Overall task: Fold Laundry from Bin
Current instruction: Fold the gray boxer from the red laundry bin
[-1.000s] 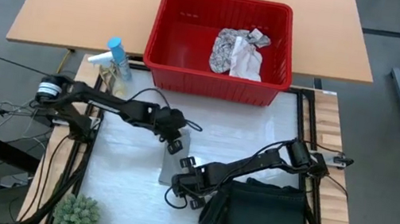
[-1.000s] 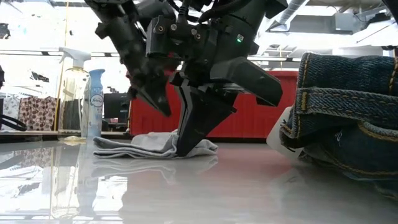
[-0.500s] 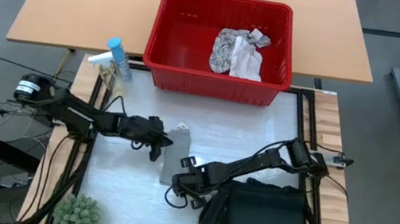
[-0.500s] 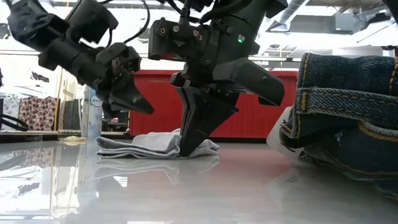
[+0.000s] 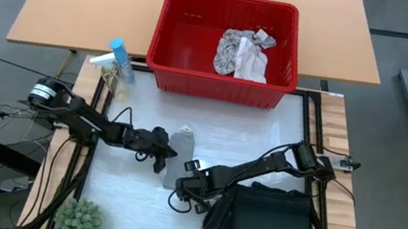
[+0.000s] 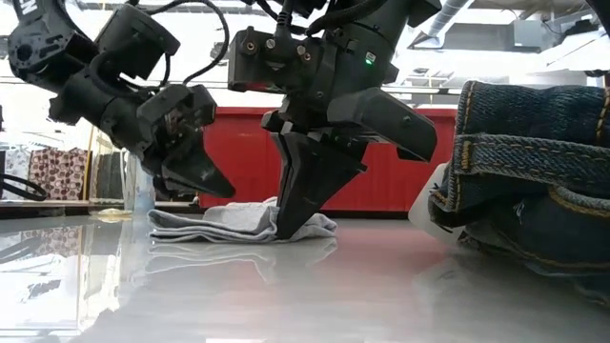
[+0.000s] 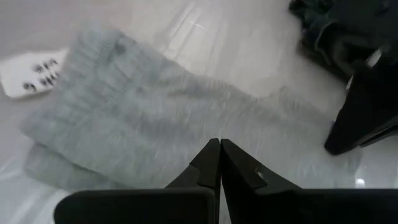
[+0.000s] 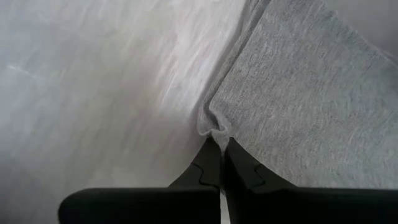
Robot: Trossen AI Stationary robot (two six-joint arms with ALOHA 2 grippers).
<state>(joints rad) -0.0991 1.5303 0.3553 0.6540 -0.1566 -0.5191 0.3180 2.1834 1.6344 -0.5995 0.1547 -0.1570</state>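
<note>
At the near edge of the desk (image 5: 125, 201), a dark garment (image 5: 261, 218) lies folded on the right-hand side. Just beyond it, mid-desk, sits a small grey cloth (image 5: 178, 156), the piece being folded. The right claw (image 5: 184, 179) is pressed down at the cloth's near edge, its fingers clamped together on a pinch of fabric, as the right wrist view shows. The left claw (image 5: 161, 154) hovers just beside the cloth's left side, tips together and holding nothing; in the low view it hangs slightly above the fabric.

The step in hand looks like folding this cloth: one edge is pinned, the other side unheld. The next move probably calls for the left claw to open, drop to the cloth and take an edge before anything is drawn over.

Farther back, the bin (image 5: 169, 33) holds a patterned cloth (image 5: 235, 49), yet to be fetched.
</note>
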